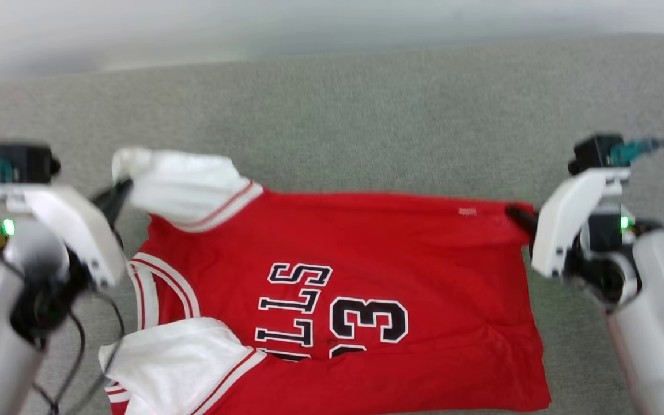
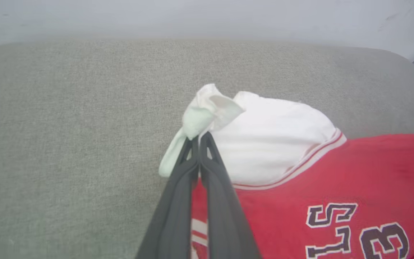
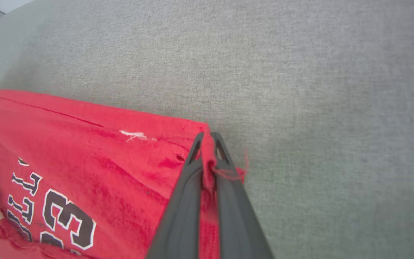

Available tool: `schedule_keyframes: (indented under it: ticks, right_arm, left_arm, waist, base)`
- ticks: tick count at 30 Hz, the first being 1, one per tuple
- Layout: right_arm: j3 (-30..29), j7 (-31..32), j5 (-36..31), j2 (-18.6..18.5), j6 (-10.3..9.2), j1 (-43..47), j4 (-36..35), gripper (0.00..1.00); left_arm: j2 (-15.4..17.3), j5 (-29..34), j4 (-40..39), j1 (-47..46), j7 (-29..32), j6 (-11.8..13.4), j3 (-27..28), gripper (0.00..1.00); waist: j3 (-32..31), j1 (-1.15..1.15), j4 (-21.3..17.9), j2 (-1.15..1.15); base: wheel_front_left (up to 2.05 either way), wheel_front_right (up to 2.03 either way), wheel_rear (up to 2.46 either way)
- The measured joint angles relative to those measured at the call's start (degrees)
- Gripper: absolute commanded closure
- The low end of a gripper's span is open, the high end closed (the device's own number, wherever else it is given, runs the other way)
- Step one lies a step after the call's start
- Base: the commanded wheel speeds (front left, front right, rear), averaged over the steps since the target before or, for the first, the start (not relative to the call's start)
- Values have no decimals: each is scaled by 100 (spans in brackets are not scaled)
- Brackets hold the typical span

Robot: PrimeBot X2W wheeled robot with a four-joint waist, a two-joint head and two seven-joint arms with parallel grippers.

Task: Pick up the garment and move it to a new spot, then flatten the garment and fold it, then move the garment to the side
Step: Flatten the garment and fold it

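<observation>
- Two end effectors are seen in the head view: the left end effector point(image 1: 126, 185) near the left edge of the frame and the right end effector point(image 1: 515, 213) near the right edge.
- The garment point(image 1: 366, 248) is spread across the lower middle of the frame on a grey fabric surface point(image 1: 366, 104), with its collar toward the left and its hem toward the right.
- The upper edge of the garment is drawn nearly straight between the two end effectors.
- The left end effector is closed narrowly on the cuff of the upper white sleeve point(image 1: 188, 184). In the left wrist view, a bunch of white cloth is pinched at the fingertips point(image 2: 212, 172) in the centre of the frame.
- The right end effector is clamped on the red hem corner at the upper right of the garment. In the right wrist view, red fabric is squeezed between the two dark fingers point(image 3: 228, 201), and loose red threads are seen just beside them.
- The second white sleeve point(image 1: 176, 357) is laid at the lower left of the frame.
- The black-and-white number point(image 1: 369, 320) and the lettering beside it are shown sideways at the lower centre.
</observation>
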Motion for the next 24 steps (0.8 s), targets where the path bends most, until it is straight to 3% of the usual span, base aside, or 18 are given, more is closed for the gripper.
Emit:
schedule_keyframes:
  ticks: [7,12,20,21,22,23,24]
  right_arm:
    - [-302,-138,219,-29,1,1283,-632,100]
    - [-599,-183,209,13,0,2178,-1077,100]
    - [-1031,29,115,188,1,3116,-1697,99]
    - [-1066,58,62,211,1,3209,-1779,76]
    - [-1096,100,31,236,1,3293,-1852,1]
    - [-1122,114,27,286,0,3379,-1919,0]
    - [-1134,119,24,341,1,3474,-1970,0]
  left_arm:
    - [49,-271,-760,1513,-527,492,201,100]
    - [-145,-511,-1099,2640,-898,782,227,100]
    - [-335,-600,-1059,3266,-991,870,31,100]
    - [-378,-595,-1012,3282,-977,858,-27,100]
    - [-430,-615,-962,3305,-972,845,-43,100]
    - [-491,-653,-922,3324,-975,840,-60,85]
    - [-535,-659,-887,3332,-976,802,-87,51]
  waist:
    - [-380,0,134,0]
    - [-553,-1,281,0]
    - [-729,-1,413,0]
    - [-742,-1,418,0]
    - [-748,-1,414,0]
    - [-753,-1,409,0]
    - [-756,-1,405,0]
  base:
    - [0,0,0]
    - [0,0,0]
    - [0,0,0]
    - [0,0,0]
    - [0,0,0]
    - [0,0,0]
    - [0,0,0]
